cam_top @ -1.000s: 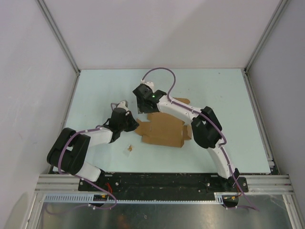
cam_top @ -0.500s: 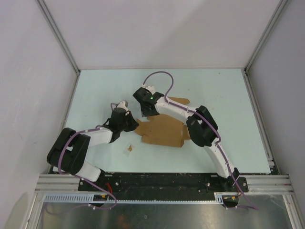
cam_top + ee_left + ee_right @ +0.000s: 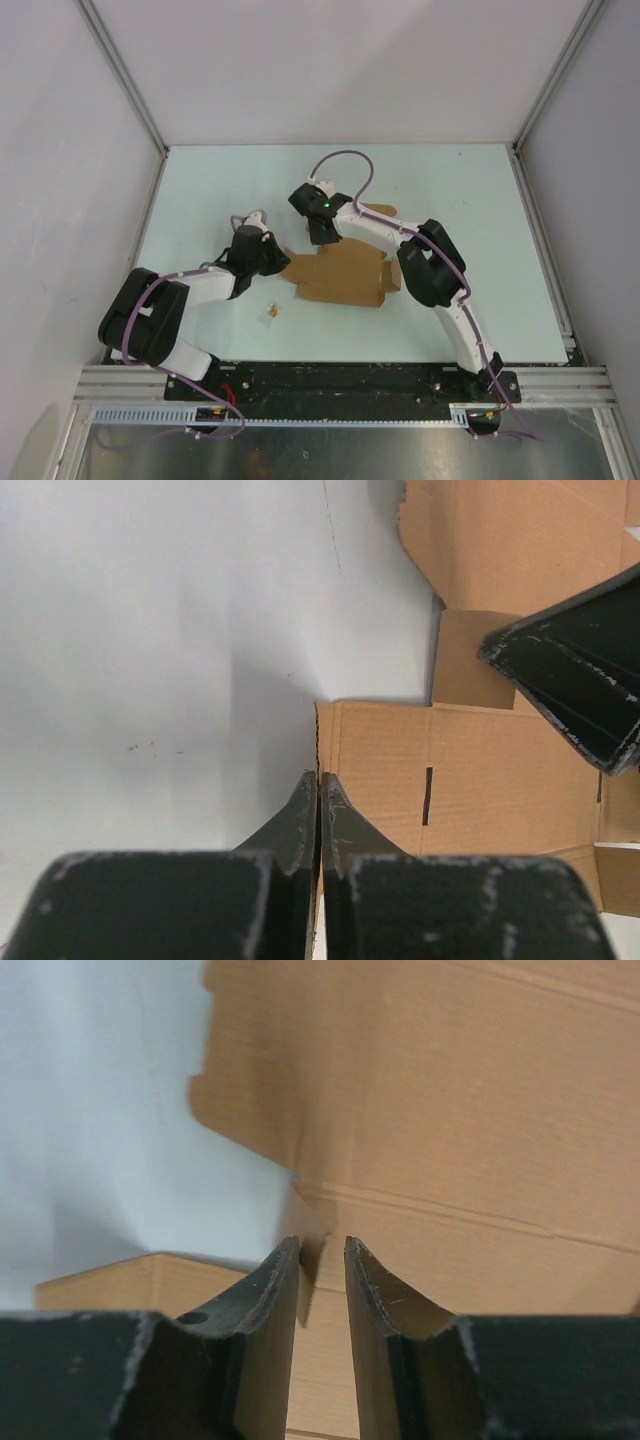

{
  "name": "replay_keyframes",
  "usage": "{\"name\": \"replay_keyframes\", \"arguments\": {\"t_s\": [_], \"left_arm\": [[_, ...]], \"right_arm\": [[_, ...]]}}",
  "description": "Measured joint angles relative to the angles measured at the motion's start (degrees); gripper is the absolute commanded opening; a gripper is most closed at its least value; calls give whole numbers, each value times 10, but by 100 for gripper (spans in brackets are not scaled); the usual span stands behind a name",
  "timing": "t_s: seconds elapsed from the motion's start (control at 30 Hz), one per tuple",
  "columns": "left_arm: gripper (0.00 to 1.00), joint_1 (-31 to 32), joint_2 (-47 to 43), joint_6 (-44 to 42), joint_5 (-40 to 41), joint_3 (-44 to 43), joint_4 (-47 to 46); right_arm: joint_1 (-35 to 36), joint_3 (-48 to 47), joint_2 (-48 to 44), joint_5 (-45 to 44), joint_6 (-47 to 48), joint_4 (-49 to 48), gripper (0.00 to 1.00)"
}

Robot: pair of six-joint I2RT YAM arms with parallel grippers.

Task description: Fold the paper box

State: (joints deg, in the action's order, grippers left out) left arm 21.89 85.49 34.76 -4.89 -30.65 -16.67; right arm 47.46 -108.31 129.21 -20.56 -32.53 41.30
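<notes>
Paper box [image 3: 345,272], flat brown sheet, long axis lying across worktop [image 3: 200,180] between both arms: left claw [image 3: 318,780] fully closed, tips at its left edge, empty-looking; right claw [image 3: 322,1250], nearer the far-left flap, narrowly parted astride that flap's edge, apparently not yet clamped.

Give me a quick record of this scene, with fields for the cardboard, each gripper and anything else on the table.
cardboard sheet: brown, die-cut, lying mostly flat on the table, not yet a box
left gripper: shut, tips at the sheet's left edge
right gripper: narrowly open, straddling a flap edge at the sheet's far side
scrap: small brown piece, apart from the sheet, on its near left
</notes>
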Motion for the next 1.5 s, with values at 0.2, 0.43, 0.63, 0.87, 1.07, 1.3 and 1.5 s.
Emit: {"name": "replay_keyframes", "arguments": {"t_s": [0.2,0.43,0.63,0.87,1.07,1.3,1.5], "left_arm": [[0,-2,0,0,0,0,0],[0,-4,0,0,0,0,0],[0,-5,0,0,0,0,0],[0,-7,-1,0,0,0,0],[0,-11,-16,-2,2,1,13],[23,-13,-33,-4,-3,2,32],[58,-14,-46,-7,-23,2,39]], "right_arm": [[-19,54,-21,0,0,-2,29],[-30,82,-30,0,0,-8,29],[-31,98,-31,0,0,-20,28],[-32,126,-67,5,2,-29,29],[-37,197,-130,23,9,-46,29],[-46,236,-148,35,16,-60,28],[-48,248,-148,42,16,-70,27]]}}
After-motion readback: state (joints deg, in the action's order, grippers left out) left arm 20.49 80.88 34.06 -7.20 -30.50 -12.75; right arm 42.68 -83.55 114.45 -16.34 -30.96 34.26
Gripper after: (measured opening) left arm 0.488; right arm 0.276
